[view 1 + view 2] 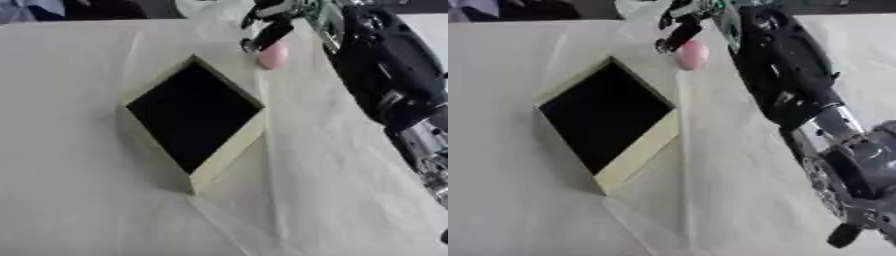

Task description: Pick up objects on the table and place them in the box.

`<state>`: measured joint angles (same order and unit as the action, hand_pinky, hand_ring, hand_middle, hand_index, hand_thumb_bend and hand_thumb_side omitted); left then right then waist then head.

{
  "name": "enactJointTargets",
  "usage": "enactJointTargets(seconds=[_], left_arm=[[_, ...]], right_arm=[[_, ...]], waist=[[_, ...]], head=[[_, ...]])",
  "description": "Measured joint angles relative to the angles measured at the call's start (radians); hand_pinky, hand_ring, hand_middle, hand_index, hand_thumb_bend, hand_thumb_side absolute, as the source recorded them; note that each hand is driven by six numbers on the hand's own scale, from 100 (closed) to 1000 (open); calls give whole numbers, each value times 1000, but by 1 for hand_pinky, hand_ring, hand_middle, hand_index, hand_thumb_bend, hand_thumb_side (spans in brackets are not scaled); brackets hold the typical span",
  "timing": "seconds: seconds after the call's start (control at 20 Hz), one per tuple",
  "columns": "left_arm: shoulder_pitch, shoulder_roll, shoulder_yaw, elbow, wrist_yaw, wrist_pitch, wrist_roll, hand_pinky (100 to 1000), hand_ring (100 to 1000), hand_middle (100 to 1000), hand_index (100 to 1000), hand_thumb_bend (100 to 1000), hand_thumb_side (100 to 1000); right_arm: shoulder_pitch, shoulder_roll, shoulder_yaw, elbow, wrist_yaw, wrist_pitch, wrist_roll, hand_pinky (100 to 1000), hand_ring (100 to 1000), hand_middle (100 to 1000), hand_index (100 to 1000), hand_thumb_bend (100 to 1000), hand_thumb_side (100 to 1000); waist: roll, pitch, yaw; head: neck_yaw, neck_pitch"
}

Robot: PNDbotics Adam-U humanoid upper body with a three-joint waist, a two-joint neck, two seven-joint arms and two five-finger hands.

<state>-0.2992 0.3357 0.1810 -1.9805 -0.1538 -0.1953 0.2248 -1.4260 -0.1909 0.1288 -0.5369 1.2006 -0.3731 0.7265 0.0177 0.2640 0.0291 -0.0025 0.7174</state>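
My right arm reaches far across the counter (79,200), which is draped in a creased pale cloth, and my right hand (267,30) sits at the far edge, right by a small rounded pink object (273,54). My dark fingers (677,36) curl down beside its left and upper side, touching or nearly touching it (whether they actually grip it I cannot tell, since the hand blurs together there). The pink thing rests on the cloth, just beyond the far right corner of the box and outside it.

The box (229,150) is a shallow square one with pale wooden walls and a dark black inside, turned so that one corner points toward me. I can make out nothing lying inside it. My black forearm with its silver joint runs down the right side of both views.
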Motion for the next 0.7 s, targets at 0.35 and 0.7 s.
enactJointTargets(seconds=[0.35,0.7], left_arm=[[0,0,0,0,-5,2,-2,707,753,780,783,100,720],[0,0,0,0,-6,3,-4,707,753,776,783,100,707]], right_arm=[[-19,-24,-16,-15,-69,-41,16,1000,1000,990,1000,100,783],[-21,-36,0,-32,-10,-6,36,997,988,972,1000,100,466]], waist=[[0,-2,-3],[-1,-2,-3]], head=[[1,3],[2,3]])
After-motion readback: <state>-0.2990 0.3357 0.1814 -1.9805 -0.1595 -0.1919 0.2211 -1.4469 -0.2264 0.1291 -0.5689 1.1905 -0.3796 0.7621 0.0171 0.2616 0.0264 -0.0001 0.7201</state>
